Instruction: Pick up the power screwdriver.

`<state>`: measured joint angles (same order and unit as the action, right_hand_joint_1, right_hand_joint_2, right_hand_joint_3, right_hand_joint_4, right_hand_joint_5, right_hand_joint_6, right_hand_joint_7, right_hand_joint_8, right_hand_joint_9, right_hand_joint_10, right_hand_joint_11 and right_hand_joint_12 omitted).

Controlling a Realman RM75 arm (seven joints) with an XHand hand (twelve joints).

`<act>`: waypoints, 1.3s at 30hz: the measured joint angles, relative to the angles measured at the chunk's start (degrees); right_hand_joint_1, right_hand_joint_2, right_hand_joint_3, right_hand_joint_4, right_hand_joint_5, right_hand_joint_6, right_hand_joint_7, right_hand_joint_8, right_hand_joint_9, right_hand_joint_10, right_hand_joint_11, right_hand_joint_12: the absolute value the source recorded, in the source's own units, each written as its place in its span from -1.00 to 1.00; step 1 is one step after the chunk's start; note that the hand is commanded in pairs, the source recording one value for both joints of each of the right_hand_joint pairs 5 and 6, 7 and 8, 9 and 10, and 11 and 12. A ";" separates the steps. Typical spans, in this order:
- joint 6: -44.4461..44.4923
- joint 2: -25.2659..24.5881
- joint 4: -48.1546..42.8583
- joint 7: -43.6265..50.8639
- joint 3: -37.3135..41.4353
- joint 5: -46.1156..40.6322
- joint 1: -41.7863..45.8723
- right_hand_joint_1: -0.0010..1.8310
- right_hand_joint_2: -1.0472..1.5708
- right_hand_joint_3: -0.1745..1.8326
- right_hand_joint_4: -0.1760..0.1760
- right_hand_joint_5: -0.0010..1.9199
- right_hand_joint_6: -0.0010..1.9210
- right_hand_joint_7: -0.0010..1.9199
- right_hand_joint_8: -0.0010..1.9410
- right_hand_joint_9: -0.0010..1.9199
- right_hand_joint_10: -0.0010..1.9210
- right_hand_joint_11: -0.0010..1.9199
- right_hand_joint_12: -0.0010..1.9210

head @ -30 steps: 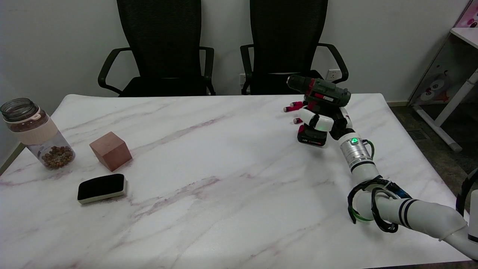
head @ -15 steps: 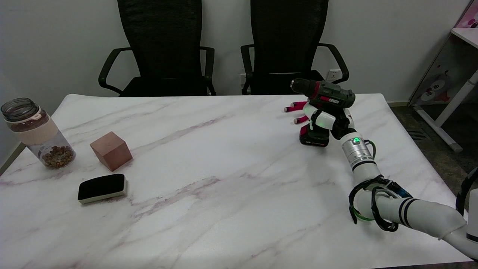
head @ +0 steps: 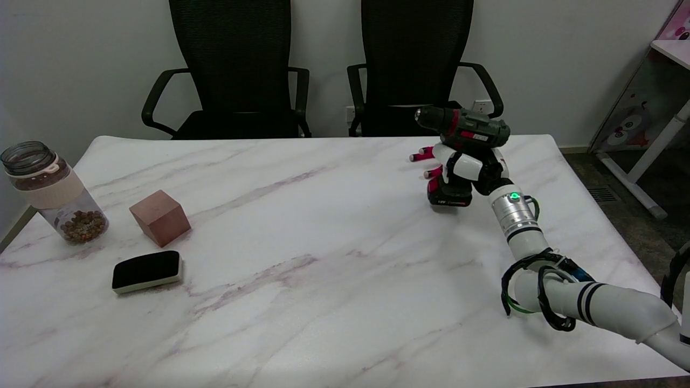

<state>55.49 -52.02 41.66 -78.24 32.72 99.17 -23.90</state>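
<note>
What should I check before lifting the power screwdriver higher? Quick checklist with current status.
1. Right hand wraps the power screwdriver at its handle: ok.
2. Some red handles lie on the table behind the tool, not held by the hand: ok.
3. Battery base off the table: cannot tell.
4. Tool roughly upright, chuck pointing toward the picture's left: ok.
5. Chair is behind the tool; whether it clears the chuck: cannot tell.
6. Jar, wooden block and eraser lie far to the left: ok.

The marble table (head: 323, 226) carries a jar (head: 51, 191), wooden cube (head: 160, 217) and eraser (head: 146, 271).
</note>
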 measured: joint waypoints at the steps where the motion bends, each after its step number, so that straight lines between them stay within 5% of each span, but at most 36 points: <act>1: 0.17 0.31 0.80 -0.10 0.01 0.06 0.00 0.10 0.45 -0.12 1.00 1.00 1.00 1.00 0.98 1.00 1.00 1.00 1.00; 24: 3.35 10.45 24.90 -1.99 0.39 6.37 0.00 0.09 0.48 -0.11 1.00 1.00 1.00 1.00 0.98 1.00 1.00 1.00 1.00; 39: 3.62 13.94 32.89 -4.65 2.53 10.85 -1.08 0.09 0.49 -0.10 1.00 1.00 1.00 1.00 0.98 1.00 1.00 1.00 1.00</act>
<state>59.11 -38.07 74.55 -82.89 35.25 110.01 -24.99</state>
